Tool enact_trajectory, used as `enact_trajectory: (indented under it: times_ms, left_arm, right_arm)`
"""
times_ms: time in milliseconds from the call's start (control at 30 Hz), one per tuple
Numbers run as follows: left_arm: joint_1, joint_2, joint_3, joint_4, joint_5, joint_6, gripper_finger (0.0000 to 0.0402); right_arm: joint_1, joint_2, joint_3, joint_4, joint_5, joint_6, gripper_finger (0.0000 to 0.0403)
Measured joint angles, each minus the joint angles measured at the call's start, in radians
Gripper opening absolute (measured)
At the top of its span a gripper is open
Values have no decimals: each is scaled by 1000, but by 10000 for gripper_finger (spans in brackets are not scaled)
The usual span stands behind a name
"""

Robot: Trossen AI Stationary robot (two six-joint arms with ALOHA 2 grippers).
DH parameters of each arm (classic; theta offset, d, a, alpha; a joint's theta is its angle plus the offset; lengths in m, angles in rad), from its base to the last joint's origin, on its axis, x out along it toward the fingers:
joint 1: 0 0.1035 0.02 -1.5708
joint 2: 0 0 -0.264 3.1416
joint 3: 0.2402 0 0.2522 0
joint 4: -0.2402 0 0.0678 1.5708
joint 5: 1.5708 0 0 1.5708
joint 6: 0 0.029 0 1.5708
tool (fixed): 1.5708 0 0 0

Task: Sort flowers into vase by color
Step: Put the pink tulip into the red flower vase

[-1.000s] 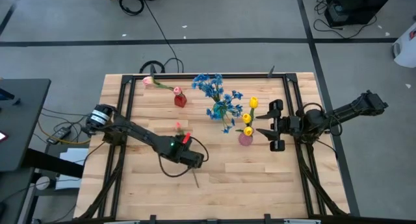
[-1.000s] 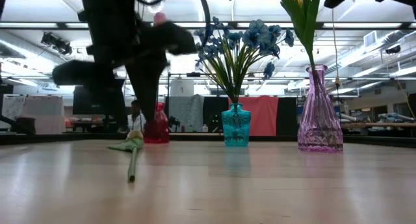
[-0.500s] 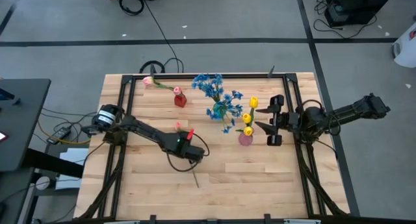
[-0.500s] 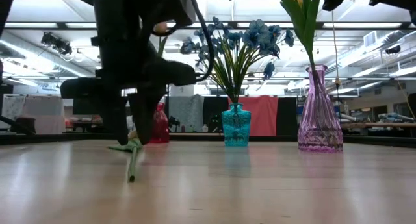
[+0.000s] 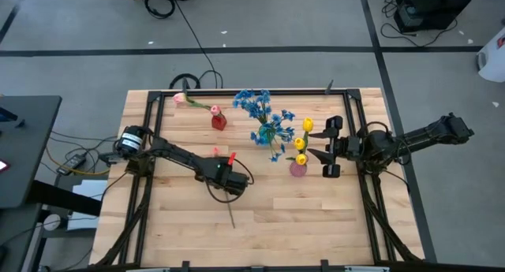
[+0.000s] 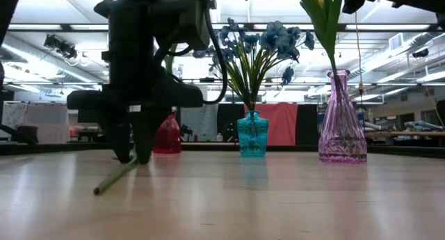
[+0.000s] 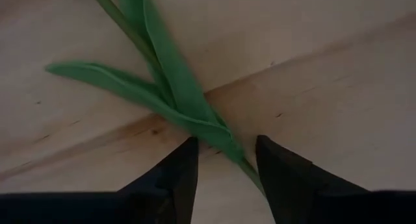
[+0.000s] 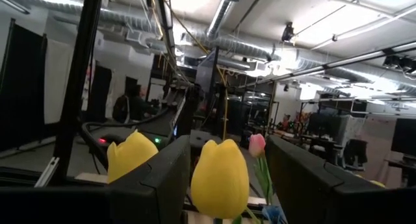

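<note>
A pink tulip lies flat on the table, its head (image 5: 215,152) toward the far side and its green stem (image 5: 230,213) toward the near edge. My left gripper (image 5: 224,182) points down over it, open, with its fingers on either side of the stem (image 7: 221,134) where the leaves branch. My right gripper (image 5: 314,144) hangs open and level beside the yellow tulips (image 5: 301,143), with one yellow head (image 8: 220,175) between its fingers, apart from both. Other pink flowers (image 5: 180,98) stand in the red vase (image 5: 218,121) and the blue sprays (image 5: 264,114) in the teal vase (image 6: 252,134). My left gripper comes from above, pointing down, its fingers across the tulip's stem just below the leaves. The stem (image 7: 252,175) runs close along the inner side of one finger (image 7: 279,175); I cannot tell whether they touch. The flower lies on the table.
The purple vase (image 5: 297,169) with the yellow tulips stands right of the teal vase, just in front of my right gripper. All three vases stand in the table's far half. Bare wood (image 5: 316,225) lies along the near edge. A black frame rail (image 5: 155,122) borders the table.
My left gripper has come down onto the lying tulip and shifted a little toward the table's far left. The tulip's stem has swung about on the table, its free end moving toward the left edge.
</note>
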Motion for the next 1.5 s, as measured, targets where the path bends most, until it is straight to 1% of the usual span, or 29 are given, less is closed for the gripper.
enact_trajectory:
  times_ms: [67, 167, 467, 500, 600, 633, 800, 867, 967, 1033, 1167, 1333, 1433, 1500]
  left_arm:
    - [0, 0, 0, -2, 15, 6, 152]
    - [0, 0, 0, -7, 44, 25, 127]
    - [0, 0, 0, -18, 88, 97, 16]
    - [-1, 0, 4, -22, 90, 111, 11]
    - [-6, 5, 29, -36, 80, 165, 11]
    - [-12, 6, 45, -44, 63, 184, 11]
    - [-53, -1, 131, -158, -92, 262, 5]
    - [-74, -19, 150, -212, -117, 270, 4]
    - [-118, -79, 159, -291, -149, 263, 3]
    - [-149, -126, 159, -295, -187, 303, 2]
    - [-196, -214, 160, -294, -246, 435, 2]
    - [-234, -299, 175, -287, -379, 400, 1]
    - [-253, -334, 215, -283, -476, 437, 1]
    - [-264, -355, 237, -284, -562, 467, 2]
  right_arm:
    - [0, 3, 0, 2, 0, 0, 211]
    - [0, 4, 0, 6, 0, -1, 211]
    - [0, 4, 0, 6, -1, -1, 211]
    - [0, 4, 0, 6, 0, -1, 211]
    - [0, 4, 0, 5, -1, -6, 211]
    - [0, 4, 0, 2, -1, -9, 211]
    - [0, 4, 0, -4, -1, -12, 211]
    - [0, 4, 0, -7, 0, -11, 211]
    - [0, 4, 0, -8, 0, -9, 211]
    - [0, 4, 0, -10, 0, -9, 211]
    - [0, 4, 0, -14, 1, -8, 211]
    - [0, 4, 0, -15, 9, -8, 211]
    - [0, 4, 0, -15, 10, -8, 211]
    - [0, 4, 0, -14, 10, -8, 211]
